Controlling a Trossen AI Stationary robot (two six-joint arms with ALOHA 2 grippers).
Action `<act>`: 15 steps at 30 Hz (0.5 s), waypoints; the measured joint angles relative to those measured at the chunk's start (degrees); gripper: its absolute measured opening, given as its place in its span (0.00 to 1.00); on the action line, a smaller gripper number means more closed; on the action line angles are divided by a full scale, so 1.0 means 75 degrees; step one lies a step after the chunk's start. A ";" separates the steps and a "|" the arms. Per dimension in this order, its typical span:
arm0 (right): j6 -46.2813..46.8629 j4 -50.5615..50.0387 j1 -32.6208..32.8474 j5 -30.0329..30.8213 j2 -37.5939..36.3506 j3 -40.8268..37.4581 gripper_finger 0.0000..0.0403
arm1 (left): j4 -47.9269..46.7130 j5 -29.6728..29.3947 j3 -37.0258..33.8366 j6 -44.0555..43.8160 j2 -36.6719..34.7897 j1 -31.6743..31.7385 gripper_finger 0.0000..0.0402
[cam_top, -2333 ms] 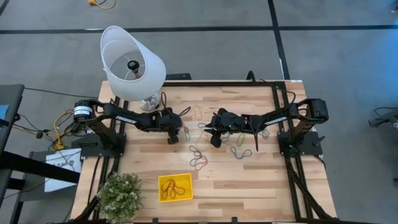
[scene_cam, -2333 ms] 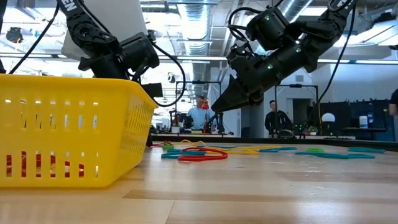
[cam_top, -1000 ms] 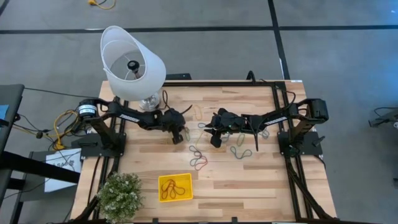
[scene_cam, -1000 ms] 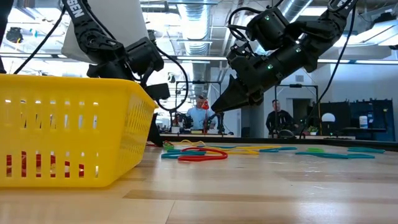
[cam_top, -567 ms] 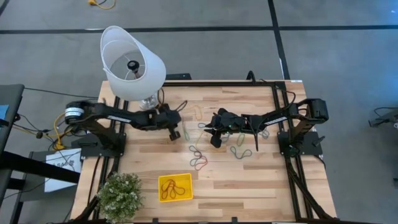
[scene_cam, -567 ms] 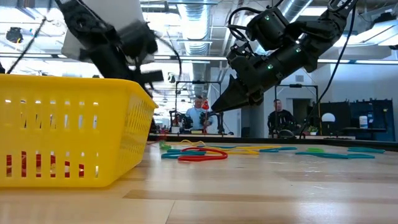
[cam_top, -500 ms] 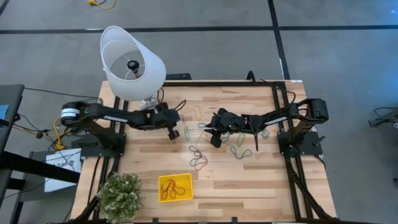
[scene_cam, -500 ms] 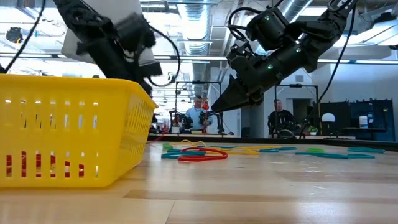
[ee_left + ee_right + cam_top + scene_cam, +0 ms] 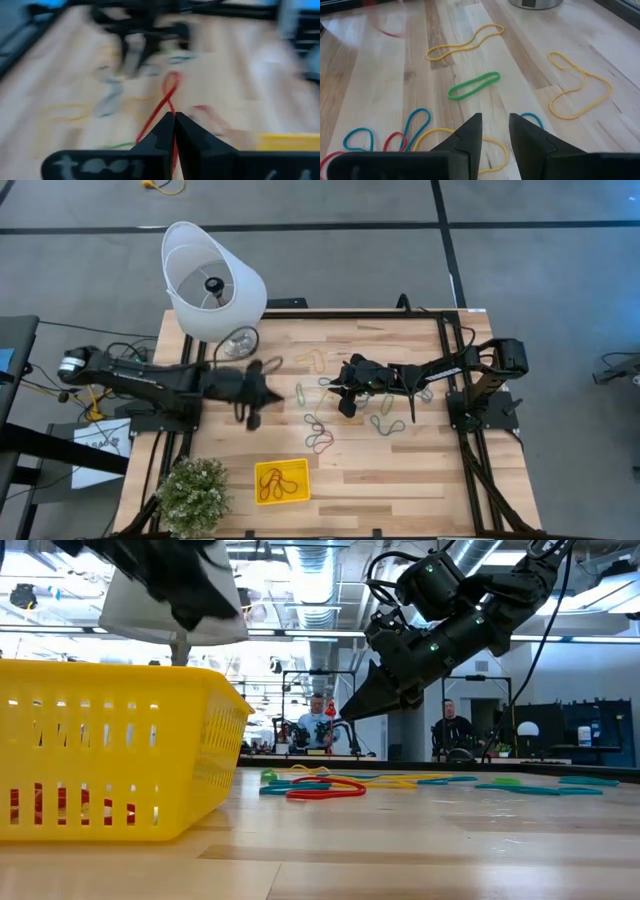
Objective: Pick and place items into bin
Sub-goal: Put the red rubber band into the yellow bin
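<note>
Between the left end effector's [image 9: 174, 131] pressed-together fingers, a red band [image 9: 164, 105] stretches lengthwise straight ahead.

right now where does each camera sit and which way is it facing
High view: above the table, looking straight down; shows both arms, the left gripper, right gripper, the bin and the lampshade.
Low view: at table-top height, looking level across; the bin looms near, and the right arm comes in from above.
Left wrist view: on the left arm, looking past its shut fingers, which pinch a red rubber band.
Right wrist view: on the right arm, looking past its open fingers at a green rubber band.
Shared: the high and low views both show the bin.
</note>
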 joint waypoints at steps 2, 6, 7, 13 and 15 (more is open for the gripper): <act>0.0000 0.0000 0.0000 0.0002 0.0000 0.0000 0.23 | 0.0053 0.0172 0.0001 -0.0228 -0.0054 -0.0632 0.00; -0.0001 -0.0001 0.0000 0.0002 0.0000 0.0000 0.23 | 0.0160 0.0207 0.0003 -0.0682 0.0080 -0.1856 0.00; -0.0001 0.0002 0.0000 0.0002 0.0000 0.0000 0.23 | 0.0174 0.0203 0.0003 -0.0785 0.0140 -0.2114 0.00; -0.0001 -0.0003 0.0000 0.0002 0.0000 0.0000 0.23 | 0.0571 -0.0012 0.0006 -0.1606 0.0730 -0.3238 0.00; 0.0006 -0.0003 0.0000 0.0002 0.0000 0.0000 0.23 | 0.0671 -0.0064 0.0009 -0.1706 0.0956 -0.3433 0.00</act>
